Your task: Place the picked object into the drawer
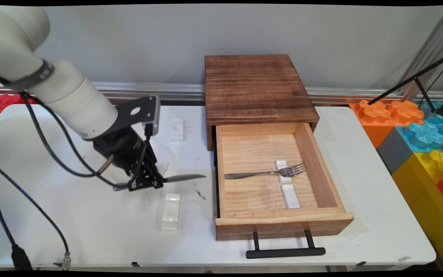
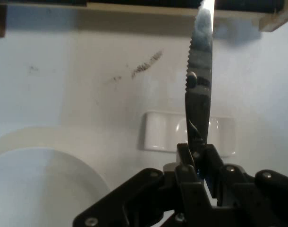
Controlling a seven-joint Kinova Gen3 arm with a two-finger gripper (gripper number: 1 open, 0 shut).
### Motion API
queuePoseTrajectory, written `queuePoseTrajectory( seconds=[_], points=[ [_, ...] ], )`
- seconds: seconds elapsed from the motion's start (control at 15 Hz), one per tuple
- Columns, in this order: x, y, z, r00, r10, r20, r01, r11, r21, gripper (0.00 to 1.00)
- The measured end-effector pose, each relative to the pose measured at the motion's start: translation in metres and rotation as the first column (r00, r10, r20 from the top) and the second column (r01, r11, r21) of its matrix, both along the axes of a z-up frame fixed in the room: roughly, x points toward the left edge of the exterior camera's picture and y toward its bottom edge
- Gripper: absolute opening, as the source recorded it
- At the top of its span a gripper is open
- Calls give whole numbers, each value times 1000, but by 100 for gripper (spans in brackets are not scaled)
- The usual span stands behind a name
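Drawer pulled open at surface's near edge, fork inside on white rest. Gripper mid-surface, jaws clamped on knife, blade level toward drawer. Rest just below; plate behind. Keep blade level, grip firm.

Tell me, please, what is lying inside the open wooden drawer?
Inside the drawer lie a fork, its head propped on a small white rest, and a second white rest nearer the front. The back, under the wooden top, is hidden.
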State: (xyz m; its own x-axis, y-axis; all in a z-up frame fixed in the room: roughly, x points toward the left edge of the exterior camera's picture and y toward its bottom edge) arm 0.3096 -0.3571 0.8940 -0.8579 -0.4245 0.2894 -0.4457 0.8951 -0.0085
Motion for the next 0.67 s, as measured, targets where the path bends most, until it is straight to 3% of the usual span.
queuePoseTrajectory(
  seconds=[0.33,0.67],
  points=[
    [-22,-11,31,1000,14,-6,-14,1000,-27,0],
    [-53,-28,42,999,-1,-46,-1,999,-46,0]
  ],
)
